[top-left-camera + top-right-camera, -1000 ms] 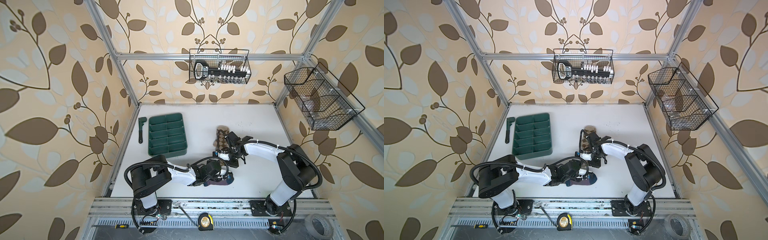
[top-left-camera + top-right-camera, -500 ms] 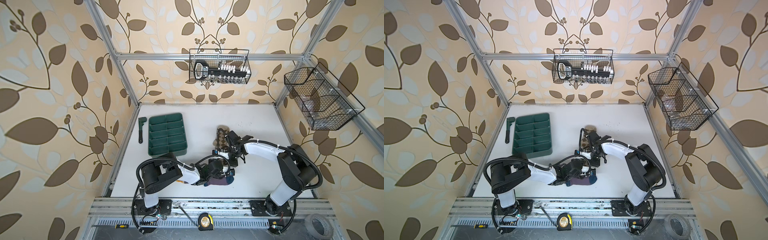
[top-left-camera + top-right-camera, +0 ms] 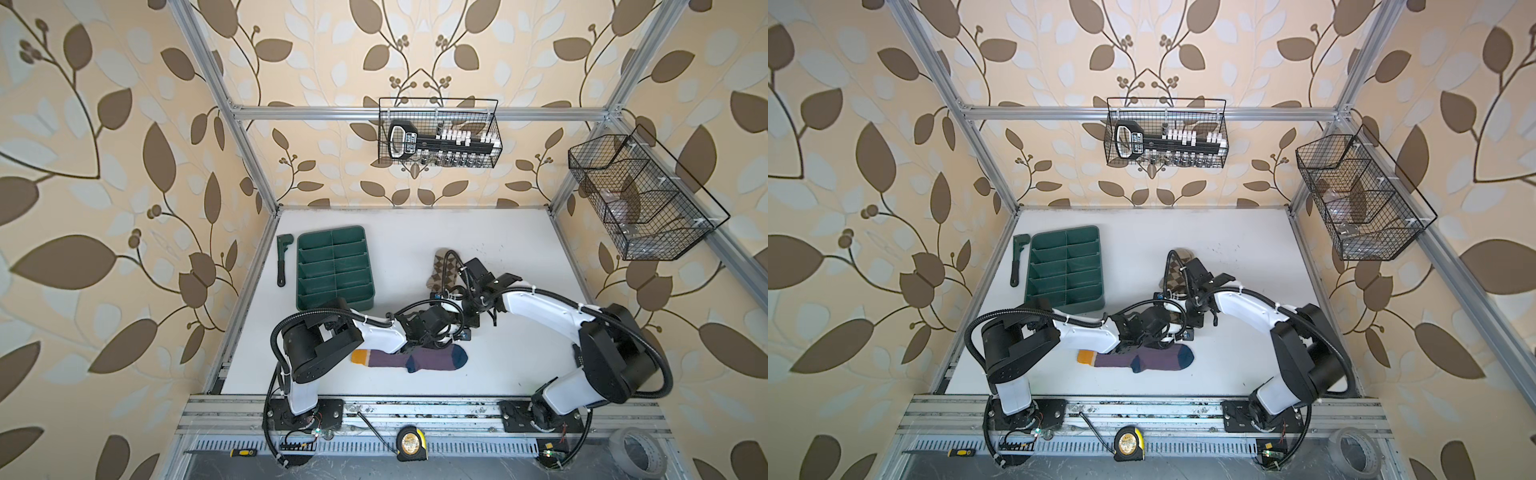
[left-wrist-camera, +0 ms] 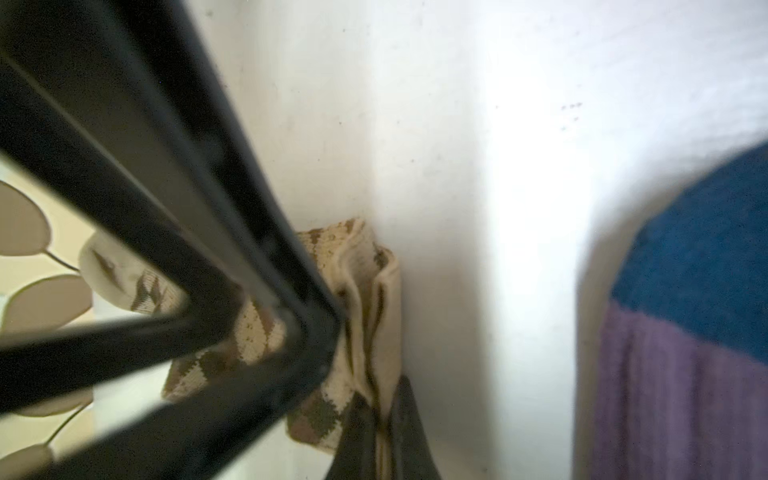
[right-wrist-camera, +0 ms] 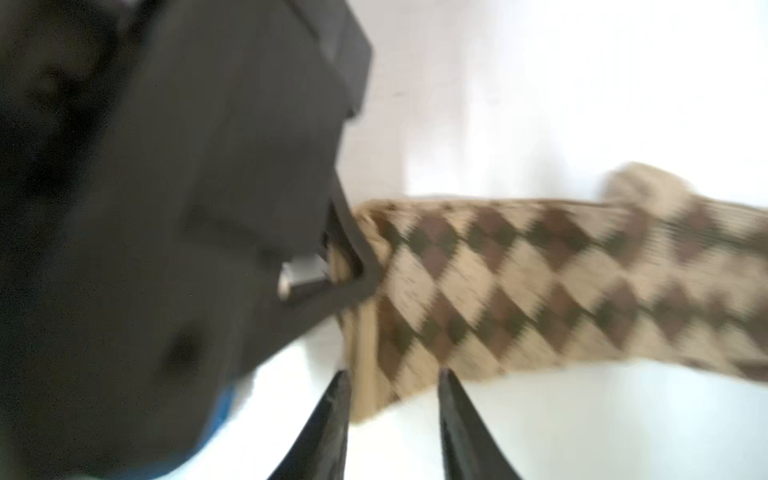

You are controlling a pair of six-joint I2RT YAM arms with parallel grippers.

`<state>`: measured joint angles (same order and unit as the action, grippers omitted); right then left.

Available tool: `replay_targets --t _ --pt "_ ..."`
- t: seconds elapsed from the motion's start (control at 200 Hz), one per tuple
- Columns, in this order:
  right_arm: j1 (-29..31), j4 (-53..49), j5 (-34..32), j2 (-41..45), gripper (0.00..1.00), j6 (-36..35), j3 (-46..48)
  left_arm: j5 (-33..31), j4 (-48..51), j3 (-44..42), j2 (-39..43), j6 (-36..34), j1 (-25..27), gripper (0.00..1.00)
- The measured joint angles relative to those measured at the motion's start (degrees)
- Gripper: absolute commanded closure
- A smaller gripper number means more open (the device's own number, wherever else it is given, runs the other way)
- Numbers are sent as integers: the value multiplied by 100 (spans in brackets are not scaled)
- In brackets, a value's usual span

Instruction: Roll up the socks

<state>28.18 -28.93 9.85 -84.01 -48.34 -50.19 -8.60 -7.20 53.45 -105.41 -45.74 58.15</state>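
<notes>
Left gripper [image 4: 380, 395] clamped on beige argyle sock [image 4: 365, 270]; purple sock [image 4: 681, 395] beside.

The white desk [image 3: 519, 249] carries four things. At the back left sits a green tray [image 3: 331, 231] with divided compartments, and a dark wrench-like tool [image 3: 281, 266] lies just beside its left wall. Near the middle a beige argyle sock [image 3: 440, 270] stretches front to back, its near end out of sight. Close to the front edge a purple sock [image 3: 432, 359] lies flat, mustard cuff left, navy toe right
</notes>
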Motion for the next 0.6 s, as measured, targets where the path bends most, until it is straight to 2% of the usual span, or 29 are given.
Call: replay_targets --t 0.155,0.345,0.5,0.6 --pt "-643 1141 -688 1268 44 144 968 699 1047 492 4 243 -400 100" --pt "-1196 2424 -1593 2138 45 649 1285 1609 2577 1375 -267 452 -807 100" --pt "-1176 2898 -1849 2844 47 859 1303 2330 3685 2317 -798 610 -1086 100" --pt "-682 3062 -1843 3558 47 463 1582 2769 4371 2979 -1222 739 -1259 100"
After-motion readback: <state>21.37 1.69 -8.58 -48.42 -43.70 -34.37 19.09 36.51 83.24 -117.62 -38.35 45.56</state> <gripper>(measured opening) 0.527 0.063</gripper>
